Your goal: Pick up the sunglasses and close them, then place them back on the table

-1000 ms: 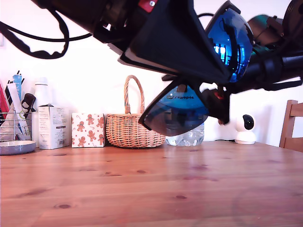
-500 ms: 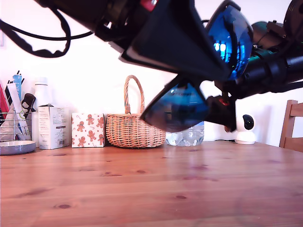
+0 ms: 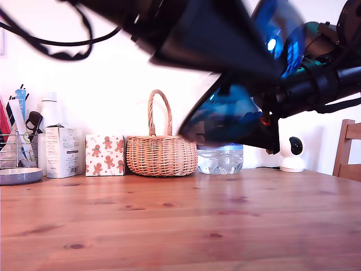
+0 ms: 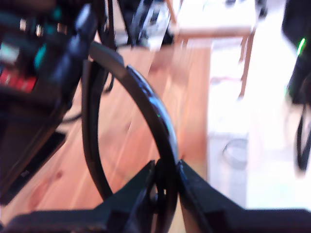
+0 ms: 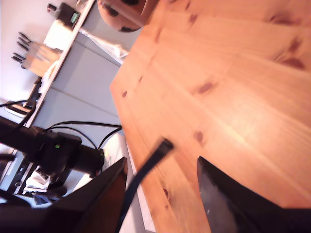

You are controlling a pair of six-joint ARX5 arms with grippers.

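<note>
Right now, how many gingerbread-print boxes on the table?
1. The gingerbread-print box stands at the back of the table, between the white carton and the wicker basket. More could be hidden behind the arms.

A white wall [image 3: 113, 73] stands behind a wicker basket [image 3: 161, 152], a gingerbread-print box [image 3: 105, 155] and a white carton [image 3: 63, 151]. 1 wooden chair [image 3: 348, 148] shows at the exterior view's right.

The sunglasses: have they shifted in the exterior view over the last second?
Yes. The sunglasses have risen slightly and swung: the lower lens edge, earlier level with the wicker basket's body, now sits level with its upper part, blurred by motion.
</note>
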